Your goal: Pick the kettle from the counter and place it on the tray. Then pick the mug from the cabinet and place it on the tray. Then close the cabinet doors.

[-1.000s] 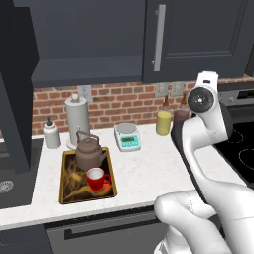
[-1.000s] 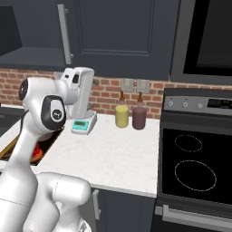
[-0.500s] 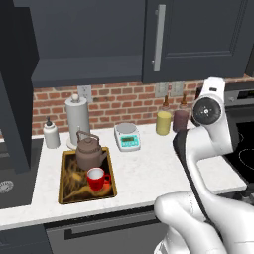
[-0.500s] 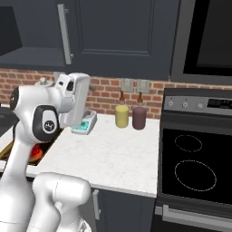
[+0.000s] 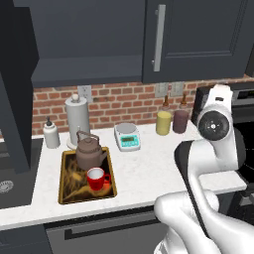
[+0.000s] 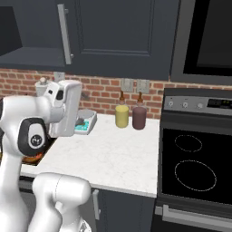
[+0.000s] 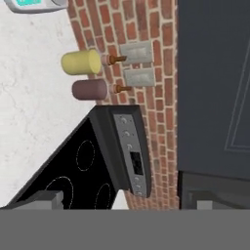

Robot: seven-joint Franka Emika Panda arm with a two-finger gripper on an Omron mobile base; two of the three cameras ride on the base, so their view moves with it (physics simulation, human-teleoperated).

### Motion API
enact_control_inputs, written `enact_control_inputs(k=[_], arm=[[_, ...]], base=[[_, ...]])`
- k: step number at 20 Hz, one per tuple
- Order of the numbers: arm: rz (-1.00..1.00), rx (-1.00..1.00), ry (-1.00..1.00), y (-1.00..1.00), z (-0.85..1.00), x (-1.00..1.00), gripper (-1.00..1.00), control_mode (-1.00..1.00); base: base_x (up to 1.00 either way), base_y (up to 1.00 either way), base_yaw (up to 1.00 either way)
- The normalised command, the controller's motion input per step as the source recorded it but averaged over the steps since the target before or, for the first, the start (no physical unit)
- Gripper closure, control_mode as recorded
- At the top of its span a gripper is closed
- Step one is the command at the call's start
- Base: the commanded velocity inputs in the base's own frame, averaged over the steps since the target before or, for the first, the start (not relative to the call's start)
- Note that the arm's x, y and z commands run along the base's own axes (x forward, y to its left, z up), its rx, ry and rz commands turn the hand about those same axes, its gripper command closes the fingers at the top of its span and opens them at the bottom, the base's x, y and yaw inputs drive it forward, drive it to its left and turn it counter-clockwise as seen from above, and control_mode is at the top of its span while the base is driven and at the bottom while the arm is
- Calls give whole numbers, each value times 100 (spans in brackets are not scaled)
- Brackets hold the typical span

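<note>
Gripper fingertips [image 7: 122, 197] sit at 6 o'clock in the hand view, one grey tip at the lower left and one at the lower right; we read the jaws as fully spread, with nothing between them. Ahead of the fingertips we see the black stovetop [image 7: 78, 168], its control panel [image 7: 132, 151] and the brick wall [image 7: 156, 63]. At 10 o'clock in that view lie the yellow jar [image 7: 80, 62] and the maroon jar [image 7: 89, 89], side by side.

In the left base view we locate the tray [image 5: 67, 191] on the counter [image 5: 144, 171] at 8 o'clock. The kettle [image 5: 90, 153] stands upright on the tray's far half, and the mug [image 5: 96, 178] stands upright on its near half, just in front of the kettle; we cannot tell whether the two touch. The scale [image 5: 127, 137] rests at the picture's centre, beside the paper-towel roll [image 5: 78, 119] and the white bottle [image 5: 51, 134].

At 12 o'clock the cabinet [image 5: 84, 44] stands open on its left side, its left door [image 5: 15, 89] swung outward at 9 o'clock. The right door [image 5: 198, 39] lies flat and closed, with its bar handle [image 5: 158, 37] vertical.
</note>
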Motion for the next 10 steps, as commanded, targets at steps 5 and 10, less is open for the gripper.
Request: enact_control_inputs(k=[5, 10], arm=[[0, -14, -8, 50, 0, -36, -100, -100], [0, -17, -9, 61, 0, -36, -100, -100]], base=[[0, 0, 0], [0, 0, 0]])
